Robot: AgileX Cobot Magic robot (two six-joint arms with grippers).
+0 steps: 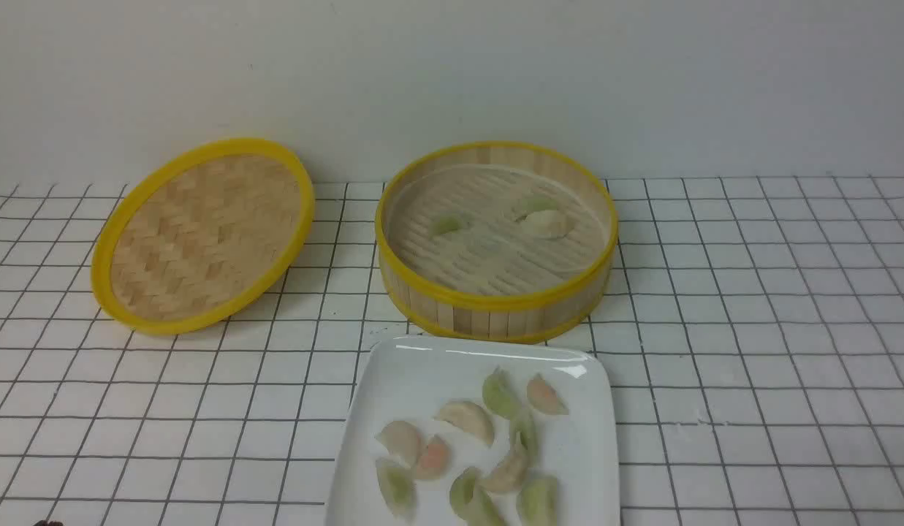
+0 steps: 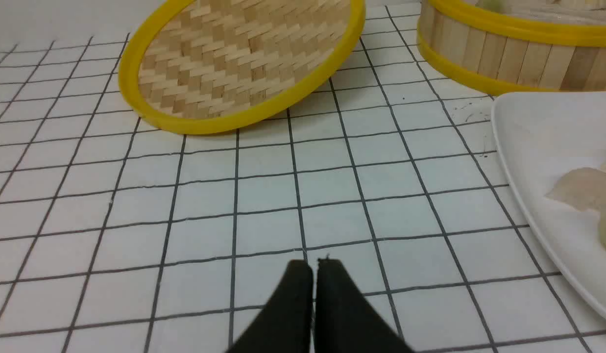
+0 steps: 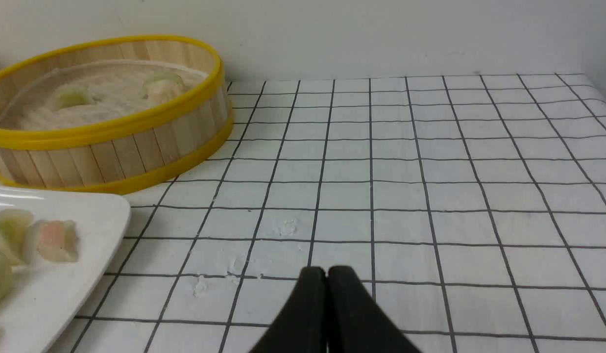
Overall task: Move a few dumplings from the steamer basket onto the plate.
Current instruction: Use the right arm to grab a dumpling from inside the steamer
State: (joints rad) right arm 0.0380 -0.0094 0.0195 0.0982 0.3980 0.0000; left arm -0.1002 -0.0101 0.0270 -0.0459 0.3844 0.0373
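Observation:
The round bamboo steamer basket (image 1: 495, 307) stands at the middle back and holds three pale dumplings, one green (image 1: 449, 223) and a touching pair (image 1: 545, 221). The white plate (image 1: 422, 365) lies just in front of it with several dumplings (image 1: 470, 418) on it. The basket (image 2: 508, 59) and the plate (image 2: 528, 127) also show in the left wrist view, and in the right wrist view the basket (image 3: 111, 152) and the plate (image 3: 87, 220) show too. My left gripper (image 2: 314, 264) is shut and empty, low over the table left of the plate. My right gripper (image 3: 326, 270) is shut and empty, right of the plate. Neither gripper shows in the front view.
The flat woven lid (image 1: 203, 234) with a yellow rim leans tilted left of the basket. A white wall runs along the back. The table has a white cloth with a black grid (image 1: 751, 329). Small scuffs mark the cloth (image 3: 285, 228) ahead of the right gripper.

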